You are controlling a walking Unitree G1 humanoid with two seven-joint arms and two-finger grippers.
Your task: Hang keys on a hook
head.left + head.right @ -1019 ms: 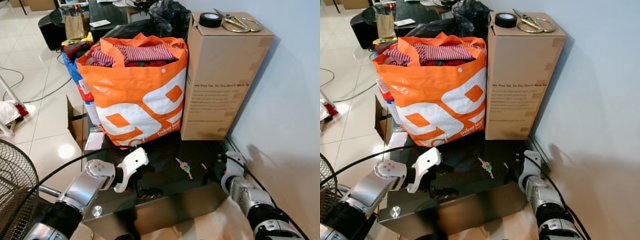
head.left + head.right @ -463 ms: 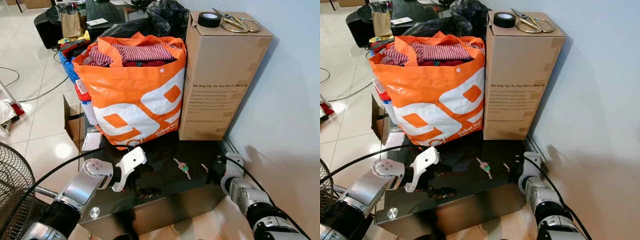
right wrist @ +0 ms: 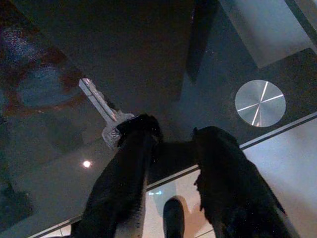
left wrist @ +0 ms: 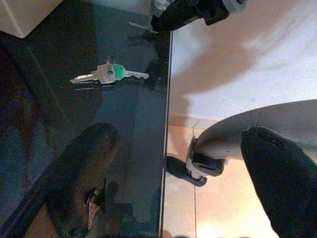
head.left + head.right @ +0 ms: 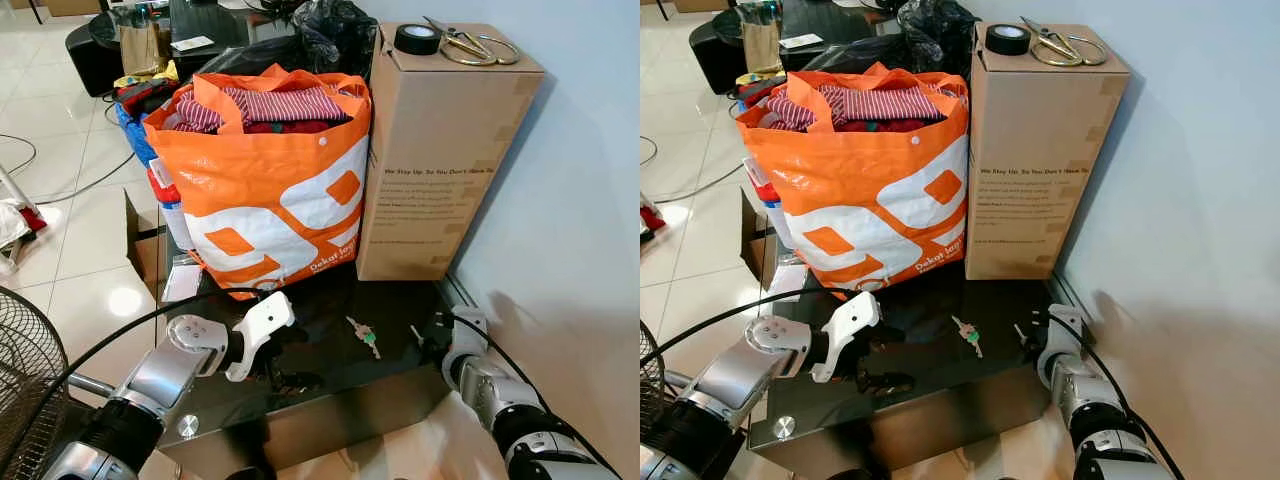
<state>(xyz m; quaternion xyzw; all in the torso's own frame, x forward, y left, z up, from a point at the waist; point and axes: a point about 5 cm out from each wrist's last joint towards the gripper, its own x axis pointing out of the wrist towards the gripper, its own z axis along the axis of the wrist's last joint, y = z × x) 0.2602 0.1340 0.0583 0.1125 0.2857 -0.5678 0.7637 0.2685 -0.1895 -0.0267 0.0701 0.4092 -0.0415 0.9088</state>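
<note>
While the keys [image 5: 364,335] sit untouched on the glass tabletop [image 5: 330,375], my right gripper [image 3: 171,141] hovers open beside a lone key [image 3: 101,111], left gripper [image 5: 285,378] open and empty; grabbing and hanging all remain.

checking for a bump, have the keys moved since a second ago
No. The keys lie at the same spot before the box's near corner; only the camera and the lone key shifted.
</note>
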